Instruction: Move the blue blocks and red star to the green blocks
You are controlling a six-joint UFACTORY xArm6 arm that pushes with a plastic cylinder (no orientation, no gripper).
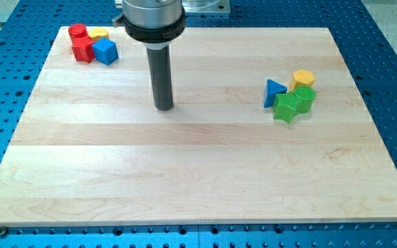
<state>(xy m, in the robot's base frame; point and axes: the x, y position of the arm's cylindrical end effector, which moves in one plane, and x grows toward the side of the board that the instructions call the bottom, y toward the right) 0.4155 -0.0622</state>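
My tip (163,107) ends a smooth, dark matt rod under a shiny metal collar (153,15). The board (198,172) looks like pale planked wood with a satin finish. It lies on a blue perforated metal table (391,62).

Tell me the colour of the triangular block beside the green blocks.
Blue: the triangular block touches the green blocks, seen clearly in the camera view.

Bright, even overhead light. The table (198,179) shows mild glare and only soft, short shadows. Focus is sharp throughout.
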